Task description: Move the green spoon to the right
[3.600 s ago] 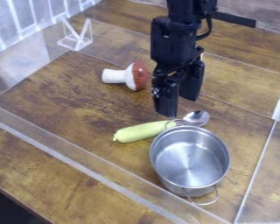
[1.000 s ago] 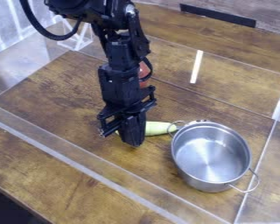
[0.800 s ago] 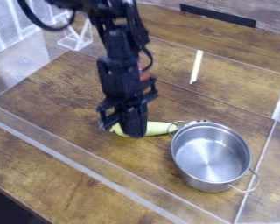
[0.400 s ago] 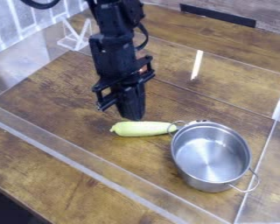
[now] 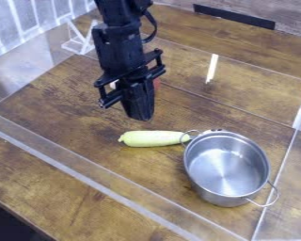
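Observation:
The green spoon [image 5: 154,138] lies flat on the wooden table, its yellow-green handle pointing left and its bowl end tucked against the rim of the steel pot [image 5: 228,168]. My gripper [image 5: 139,113] hangs above and a little to the upper left of the spoon's handle, pointing down. Its dark fingers are shut together with nothing between them. It is clear of the spoon.
A clear plastic wall [image 5: 116,193] runs around the table edges. The mushroom toy is hidden behind the arm. A white rack [image 5: 78,40] stands at the back left. Bare wood lies left of and in front of the spoon.
My gripper has risen from the spoon's handle and drifted up and left in the picture. The spoon stays on the table beside the pot.

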Available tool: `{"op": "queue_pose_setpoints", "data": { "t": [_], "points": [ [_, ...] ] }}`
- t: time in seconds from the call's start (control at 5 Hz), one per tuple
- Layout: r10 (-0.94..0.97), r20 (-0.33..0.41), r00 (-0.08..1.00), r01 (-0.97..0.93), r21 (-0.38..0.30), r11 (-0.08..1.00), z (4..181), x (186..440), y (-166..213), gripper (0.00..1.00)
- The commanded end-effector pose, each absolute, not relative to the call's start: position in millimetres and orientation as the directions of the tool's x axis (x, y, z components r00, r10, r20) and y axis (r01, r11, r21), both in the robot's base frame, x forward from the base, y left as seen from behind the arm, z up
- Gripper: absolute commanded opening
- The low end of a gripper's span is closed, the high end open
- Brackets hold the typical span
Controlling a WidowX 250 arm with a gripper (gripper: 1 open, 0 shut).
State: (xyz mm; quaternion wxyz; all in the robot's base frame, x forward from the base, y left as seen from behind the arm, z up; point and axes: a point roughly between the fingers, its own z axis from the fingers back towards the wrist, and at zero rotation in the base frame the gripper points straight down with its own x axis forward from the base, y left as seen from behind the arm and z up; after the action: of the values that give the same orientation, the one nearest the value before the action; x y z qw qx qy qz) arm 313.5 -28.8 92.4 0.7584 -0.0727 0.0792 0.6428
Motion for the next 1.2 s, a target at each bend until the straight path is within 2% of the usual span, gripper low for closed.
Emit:
{"op": "queue_pose_setpoints", "data": {
  "t": [0.0,0.4,0.6,0.8,1.0],
  "points": [
    [0.962,-0.192,0.196,-0.979,-0.098,0.180,124.2,314.1,-25.3,0.00],
    [0.969,-0.186,0.163,-0.985,-0.092,0.148,126.4,312.1,-40.8,0.00],
    [0.969,-0.184,0.167,-0.984,-0.087,0.153,110.9,312.2,-49.4,1.00],
    [0.971,-0.177,0.158,-0.986,-0.084,0.145,91.2,311.9,-54.6,1.00],
    [0.980,-0.177,0.093,-0.993,-0.086,0.078,79.2,309.0,-53.4,1.00]
  ]
}}
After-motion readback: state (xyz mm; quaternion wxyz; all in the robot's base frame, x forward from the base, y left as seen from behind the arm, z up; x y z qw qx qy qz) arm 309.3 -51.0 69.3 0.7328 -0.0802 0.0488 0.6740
